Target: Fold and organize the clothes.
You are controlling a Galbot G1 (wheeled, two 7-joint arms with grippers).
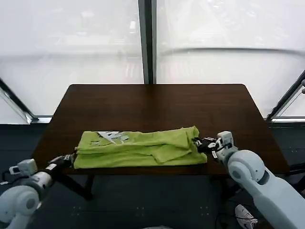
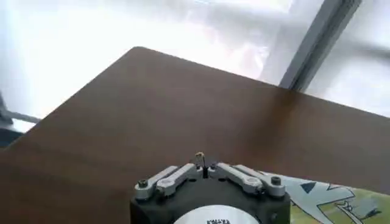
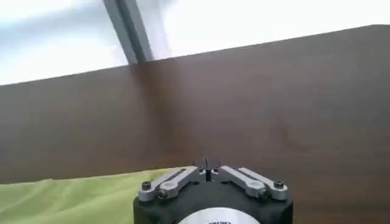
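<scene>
The clothes are one lime-green T-shirt (image 1: 138, 149), folded into a long band across the near part of the dark table (image 1: 152, 105). A white printed graphic (image 1: 110, 136) shows at its far left end. My left gripper (image 1: 70, 158) sits at the shirt's near left corner, shut, with no cloth visible between its fingers. In the left wrist view the gripper (image 2: 200, 159) points over bare table, with the shirt (image 2: 341, 204) beside it. My right gripper (image 1: 198, 142) is shut at the shirt's right edge. In the right wrist view the gripper (image 3: 207, 163) has the shirt (image 3: 73, 198) beside it.
The far half of the table lies bare, up to the large windows and a dark window post (image 1: 147, 40). The shirt lies close to the table's near edge (image 1: 143, 171). A white shoe (image 1: 246, 215) rests on the floor at the lower right.
</scene>
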